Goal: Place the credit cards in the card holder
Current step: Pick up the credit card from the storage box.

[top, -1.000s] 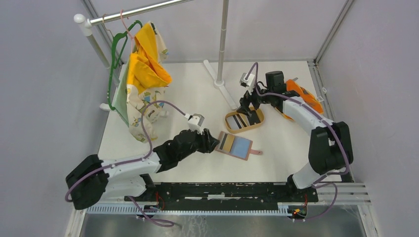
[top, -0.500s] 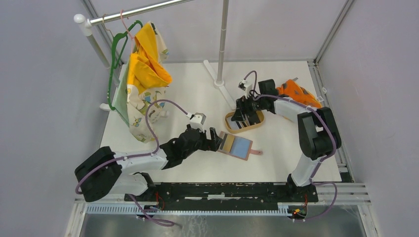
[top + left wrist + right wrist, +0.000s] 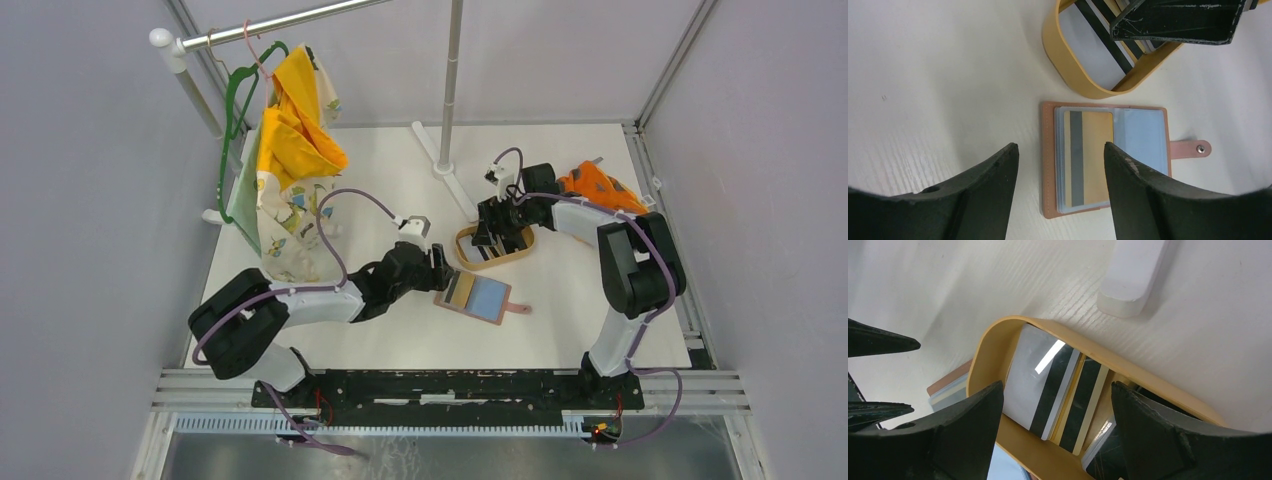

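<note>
Gaping wide and empty, the right gripper (image 3: 1057, 390) hangs over the credit cards (image 3: 1043, 380) in the wooden tray (image 3: 988, 355) at mid-frame, their long axes running upper left to lower right, across its closing line. The left gripper (image 3: 1059, 146), also spread and empty, hovers over the open card holder (image 3: 1140, 140) at lower centre.

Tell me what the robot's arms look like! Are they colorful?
Not very! The left arm and the right arm are smooth white tubes joined by chunky black joints. A thin purple cable loops along each one. Each arm ends in two black, curved, pointed fingers with a few pale scuffs.
</note>
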Robot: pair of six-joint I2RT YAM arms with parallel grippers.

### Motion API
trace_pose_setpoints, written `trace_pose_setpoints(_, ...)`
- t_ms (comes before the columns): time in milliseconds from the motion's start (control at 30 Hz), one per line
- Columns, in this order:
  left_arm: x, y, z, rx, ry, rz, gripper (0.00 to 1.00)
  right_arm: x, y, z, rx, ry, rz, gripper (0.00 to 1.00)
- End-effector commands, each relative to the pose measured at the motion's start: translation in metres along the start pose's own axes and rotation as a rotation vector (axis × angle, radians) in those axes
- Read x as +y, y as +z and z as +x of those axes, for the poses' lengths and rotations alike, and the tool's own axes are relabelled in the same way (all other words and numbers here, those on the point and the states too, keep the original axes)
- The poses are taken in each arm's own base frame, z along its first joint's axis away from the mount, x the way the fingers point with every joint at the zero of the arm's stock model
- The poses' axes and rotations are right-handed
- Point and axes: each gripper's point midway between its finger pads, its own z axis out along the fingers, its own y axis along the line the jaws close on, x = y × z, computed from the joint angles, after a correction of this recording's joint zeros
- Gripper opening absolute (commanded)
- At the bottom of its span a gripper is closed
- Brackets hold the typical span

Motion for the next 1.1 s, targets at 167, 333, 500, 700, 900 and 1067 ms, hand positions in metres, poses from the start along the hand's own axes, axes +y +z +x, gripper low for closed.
trace_pose_setpoints(167, 0.0, 0.028, -0.015, -0.001, 0.003, -0.07, 0.61, -0.009, 0.005, 0.007, 0.02, 0.058, 0.04, 0.84)
trace_pose_setpoints(333, 0.005, 0.038, -0.015, 0.009, 0.013, -0.104, 0.6, -0.007, 0.007, 0.011, 0.025, 0.101, 0.033, 0.84)
trace_pose_setpoints(500, 0.008, 0.049, -0.012, 0.027, 0.022, -0.12, 0.59, 0.0, 0.011, 0.014, 0.031, 0.126, -0.016, 0.83)
trace_pose_setpoints(700, 0.009, 0.058, -0.01, 0.045, 0.031, -0.125, 0.58, 0.015, 0.01, 0.008, 0.006, 0.149, -0.092, 0.82)
trace_pose_setpoints(900, 0.009, 0.063, -0.009, 0.056, 0.039, -0.123, 0.57, 0.03, 0.007, 0.002, -0.022, 0.171, -0.171, 0.76)
trace_pose_setpoints(1067, 0.01, 0.064, -0.009, 0.062, 0.043, -0.125, 0.56, 0.041, 0.0, -0.006, -0.067, 0.206, -0.243, 0.69)
